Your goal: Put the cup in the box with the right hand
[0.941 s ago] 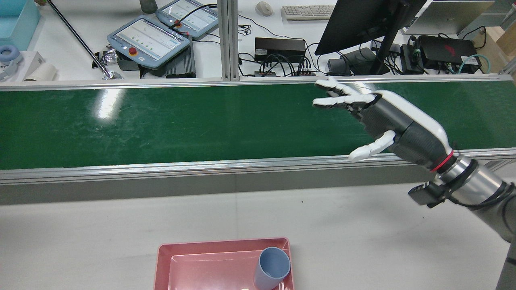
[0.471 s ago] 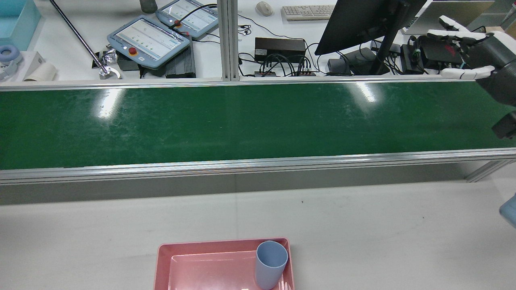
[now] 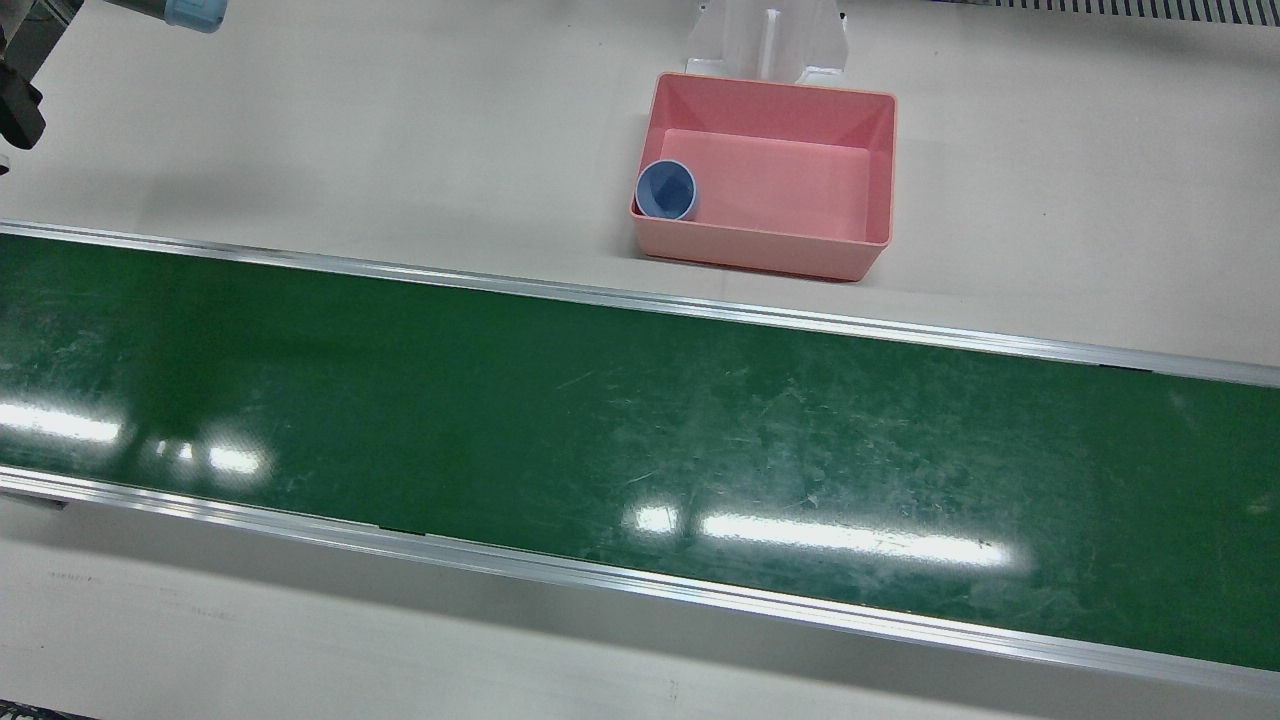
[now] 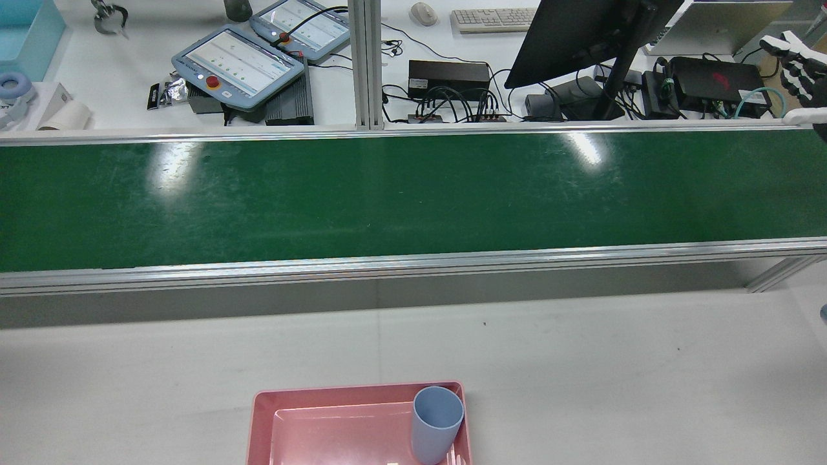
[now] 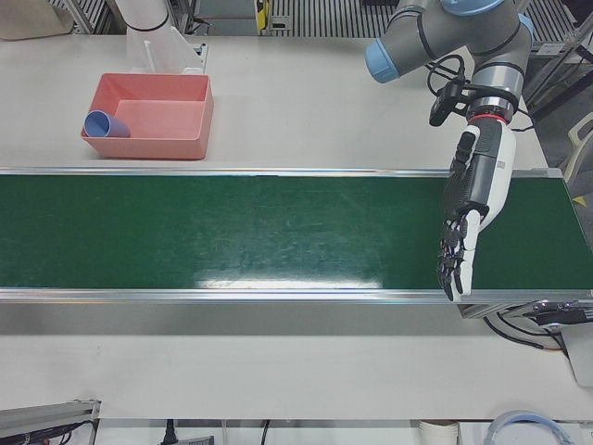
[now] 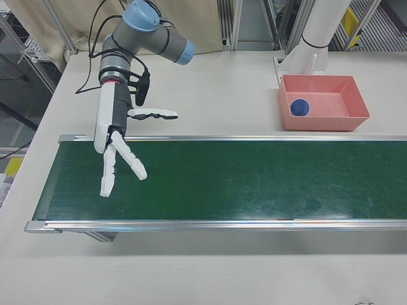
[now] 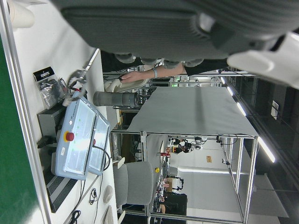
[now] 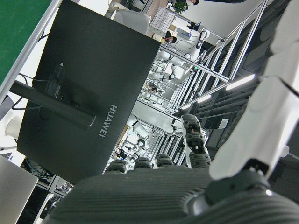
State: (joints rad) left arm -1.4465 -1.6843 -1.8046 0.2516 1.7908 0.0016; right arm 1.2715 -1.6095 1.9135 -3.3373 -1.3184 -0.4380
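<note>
Since the earlier rear frames, we note the right hand point(image 4: 801, 77) has pulled away from over the belt to the far right edge of the rear view; only its fingertips show there now. The blue cup point(image 4: 437, 423), tilted against the box wall 0.9 s ago, now stands upright, as half a second ago. On the far desk a thin rod seen earlier is gone from its spot.

Count: one blue cup point(image 3: 667, 189), one pink box point(image 3: 875, 170), one green conveyor belt point(image 3: 640, 440), two hands.

The cup stands inside the pink box point(image 4: 261, 413), in the corner nearest the belt on the robot's right side, mouth up, touching the box walls.

In the right-front view the right hand point(image 6: 117, 143) hangs over its end of the belt point(image 6: 254, 181), fingers spread wide, holding nothing. In the left-front view the left hand point(image 5: 473, 218) hangs over the opposite end of the belt point(image 5: 232, 232), fingers straight and nearly level, apart from the thumb, holding nothing.

Both hands are well apart from the box point(image 6: 356, 105).
</note>
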